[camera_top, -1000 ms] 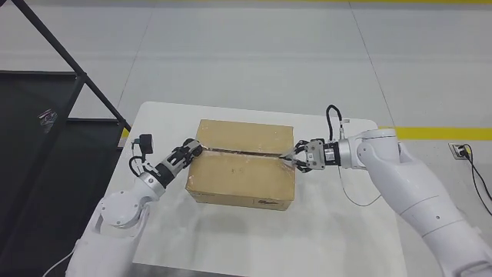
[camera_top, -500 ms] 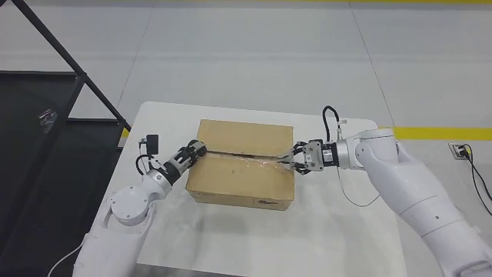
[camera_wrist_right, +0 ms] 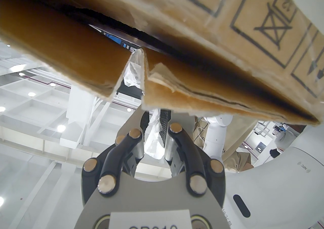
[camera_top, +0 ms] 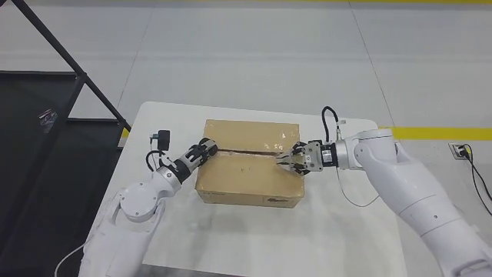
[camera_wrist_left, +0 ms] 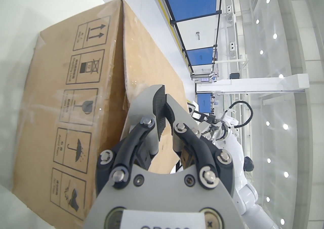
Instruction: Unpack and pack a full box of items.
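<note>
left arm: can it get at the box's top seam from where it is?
Likely yes. The left gripper sits at the end of the box right where the seam starts, nothing between them. The right gripper, part open around a clear strip, is at the seam's far end, apart from it.

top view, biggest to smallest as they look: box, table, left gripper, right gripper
1. table
2. cardboard box
3. left gripper and right gripper, the latter part open around clear tape: they look alike, so no ranking.
</note>
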